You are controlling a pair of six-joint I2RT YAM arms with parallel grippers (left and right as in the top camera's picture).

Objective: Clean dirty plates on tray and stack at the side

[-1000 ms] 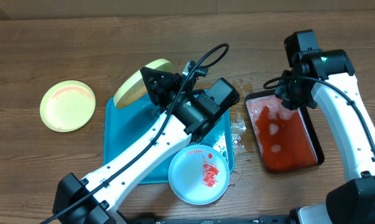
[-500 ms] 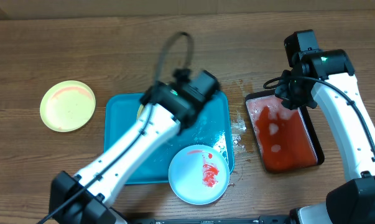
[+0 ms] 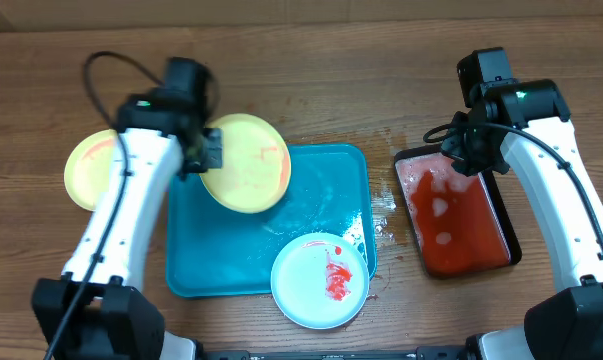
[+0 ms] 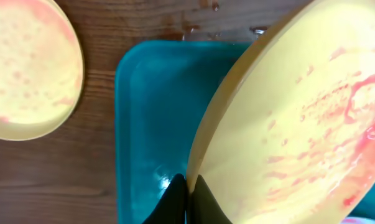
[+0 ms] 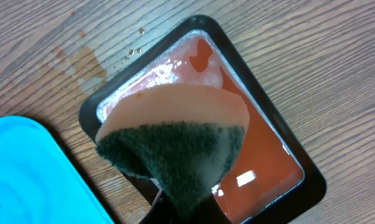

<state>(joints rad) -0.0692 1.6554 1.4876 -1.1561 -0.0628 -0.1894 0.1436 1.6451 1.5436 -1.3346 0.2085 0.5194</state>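
Your left pincer (image 4: pixel 187 198) is pinching the yellow plate (image 4: pixel 287 124), rim between its tips; likely light, stiff, slippery; right pincer (image 5: pixel 181 208) is clamping the sponge (image 5: pixel 175 149).

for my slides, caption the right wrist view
A sponge held by the right gripper over the black tray of red liquid, blue tray alongside

No text, label, brand or number is legible, though blurred spots may hide some.

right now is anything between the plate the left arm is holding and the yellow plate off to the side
Yes: the left arm and its gripper, above the rim of the tray and bare table, are between the held plate and the side plate.
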